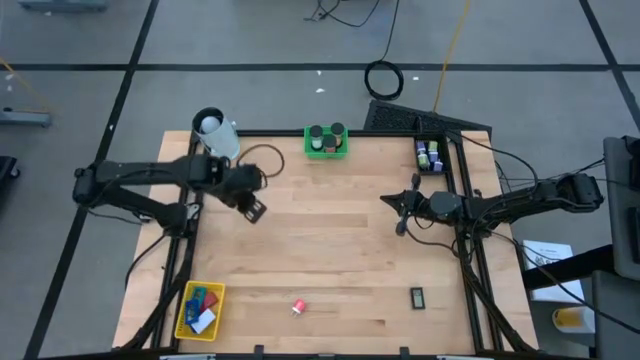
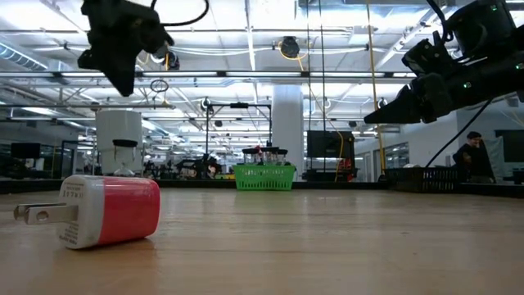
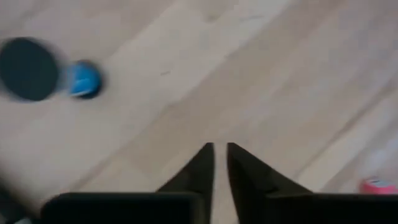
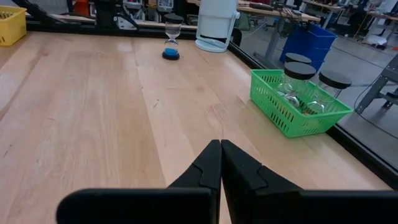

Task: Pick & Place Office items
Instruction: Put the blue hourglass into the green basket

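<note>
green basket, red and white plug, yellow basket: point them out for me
green basket [image 1: 326,150]: high view, front wall
red and white plug [image 2: 123,211]: low view, red body
yellow basket [image 1: 184,310]: high view, left rim

Blurred hourglass [image 3: 46,70]; pink item [image 3: 378,186] edge-cropped

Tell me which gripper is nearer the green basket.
Right. The left gripper hangs off the green basket toward the left edge; the right gripper sits nearer, toward the right edge.
</note>
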Robot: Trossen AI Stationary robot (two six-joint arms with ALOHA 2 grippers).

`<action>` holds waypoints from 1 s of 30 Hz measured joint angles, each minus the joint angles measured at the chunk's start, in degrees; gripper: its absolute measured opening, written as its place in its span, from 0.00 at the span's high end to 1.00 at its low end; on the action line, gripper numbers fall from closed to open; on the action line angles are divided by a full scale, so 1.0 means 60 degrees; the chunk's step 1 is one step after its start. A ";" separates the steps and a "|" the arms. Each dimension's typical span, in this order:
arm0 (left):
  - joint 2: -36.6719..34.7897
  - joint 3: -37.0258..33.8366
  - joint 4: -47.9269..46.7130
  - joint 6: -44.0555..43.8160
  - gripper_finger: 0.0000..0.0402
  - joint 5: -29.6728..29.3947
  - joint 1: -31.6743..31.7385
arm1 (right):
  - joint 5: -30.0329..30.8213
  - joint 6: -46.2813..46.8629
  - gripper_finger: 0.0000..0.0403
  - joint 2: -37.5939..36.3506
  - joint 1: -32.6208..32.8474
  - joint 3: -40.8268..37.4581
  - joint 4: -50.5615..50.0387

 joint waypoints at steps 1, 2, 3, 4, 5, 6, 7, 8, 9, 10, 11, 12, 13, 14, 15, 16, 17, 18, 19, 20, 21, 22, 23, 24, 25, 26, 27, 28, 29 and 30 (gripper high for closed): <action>0.0058 0.0143 -0.0327 0.0193 0.85 0.0009 0.0269 | -0.0003 0.0000 1.00 0.0000 0.0000 0.0000 0.0000; 0.0121 0.0245 -0.0611 0.0404 0.81 0.0024 0.0530 | -0.0002 0.0000 1.00 0.0000 0.0000 0.0000 0.0004; 0.0207 0.0325 -0.0886 0.0655 0.76 0.0025 0.0803 | -0.0003 0.0000 1.00 0.0000 0.0000 0.0000 0.0004; 0.0313 0.0375 -0.1106 0.0913 0.71 0.0024 0.1055 | -0.0003 -0.0002 1.00 0.0000 0.0000 0.0000 0.0004; 0.0437 0.0459 -0.1259 0.1162 0.66 0.0021 0.1336 | -0.0003 0.0000 1.00 0.0000 0.0000 0.0000 0.0004; 0.0526 0.0540 -0.1329 0.1375 0.61 0.0024 0.1594 | -0.0003 -0.0003 1.00 0.0000 0.0000 0.0000 0.0004; 0.0603 0.0608 -0.1417 0.1584 0.56 0.0022 0.1850 | -0.0003 0.0000 1.00 0.0000 0.0000 0.0000 0.0004; 0.0695 0.0674 -0.1494 0.1806 0.51 0.0025 0.2099 | -0.0003 0.0000 1.00 0.0000 0.0000 0.0000 0.0007; 0.0794 0.0708 -0.1563 0.2070 0.46 0.0060 0.2320 | -0.0003 0.0000 1.00 0.0000 0.0000 0.0000 0.0010; 0.0908 0.0734 -0.1578 0.2369 0.41 0.0161 0.2538 | -0.0003 -0.0002 1.00 0.0000 0.0000 0.0000 0.0007; 0.1001 0.0735 -0.1594 0.2552 0.37 0.0258 0.2747 | -0.0003 -0.0002 1.00 0.0000 0.0000 0.0000 0.0009; 0.1091 0.0725 -0.1596 0.2671 0.33 0.0333 0.2947 | -0.0003 0.0000 1.00 0.0000 0.0000 0.0000 0.0010; 0.1177 0.0699 -0.1599 0.2786 0.29 0.0363 0.3131 | -0.0003 0.0000 1.00 0.0000 0.0000 0.0000 0.0009; 0.1282 0.0675 -0.1619 0.2929 0.26 0.0370 0.3312 | -0.0003 0.0000 1.00 0.0000 0.0000 0.0000 0.0011; 0.1412 0.0672 -0.1642 0.3143 0.23 0.0361 0.3481 | -0.0003 0.0000 1.00 0.0000 0.0000 0.0000 0.0009; 0.1532 0.0667 -0.1630 0.3348 0.20 0.0325 0.3642 | -0.0003 0.0000 1.00 0.0000 0.0000 0.0000 0.0007; 0.1639 0.0665 -0.1583 0.3485 0.18 0.0277 0.3818 | -0.0015 0.0000 1.00 0.0000 0.0000 0.0000 0.0007; 0.1727 0.0665 -0.1522 0.3613 0.17 0.0207 0.3982 | -0.0024 0.0000 1.00 0.0000 0.0000 0.0000 0.0007; 0.1807 0.0665 -0.1475 0.3723 0.16 0.0129 0.4135 | -0.0025 0.0000 1.00 0.0000 0.0000 0.0000 0.0010; 0.1872 0.0662 -0.1438 0.3846 0.15 0.0040 0.4284 | -0.0029 0.0000 1.00 0.0000 0.0000 0.0000 0.0009; 0.1935 0.0665 -0.1390 0.3963 0.15 -0.0018 0.4424 | -0.0025 0.0000 1.00 0.0000 0.0000 0.0000 0.0011; 0.1996 0.0665 -0.1333 0.4063 0.15 -0.0073 0.4550 | -0.0027 0.0000 1.00 0.0000 0.0000 0.0000 0.0008; 0.2053 0.0665 -0.1289 0.4143 0.16 -0.0125 0.4668 | -0.0029 0.0000 1.00 0.0000 0.0000 0.0000 0.0007; 0.2108 0.0665 -0.1256 0.4229 0.16 -0.0132 0.4767 | -0.0029 0.0000 1.00 0.0000 0.0000 0.0000 0.0004; 0.2158 0.0662 -0.1250 0.4354 0.17 -0.0150 0.4864 | -0.0029 0.0000 1.00 0.0000 0.0000 0.0000 -0.0003; 0.2208 0.0661 -0.1230 0.4507 0.17 -0.0155 0.4942 | -0.0029 0.0000 1.00 0.0000 0.0000 0.0000 -0.0024; 0.2272 0.0661 -0.1203 0.4620 0.18 -0.0148 0.4986 | -0.0031 0.0000 1.00 0.0000 0.0000 0.0000 -0.0066; 0.2330 0.0661 -0.1176 0.4672 0.19 -0.0130 0.5029 | -0.0033 0.0000 1.00 0.0000 0.0000 0.0000 -0.0122; 0.2400 0.0661 -0.1135 0.4714 0.19 -0.0096 0.5052 | -0.0033 -0.0007 1.00 0.0002 -0.0002 0.0000 -0.0169; 0.2466 0.0658 -0.1065 0.4748 0.19 -0.0084 0.5066 | -0.0033 -0.0032 1.00 0.0002 -0.0005 0.0000 -0.0209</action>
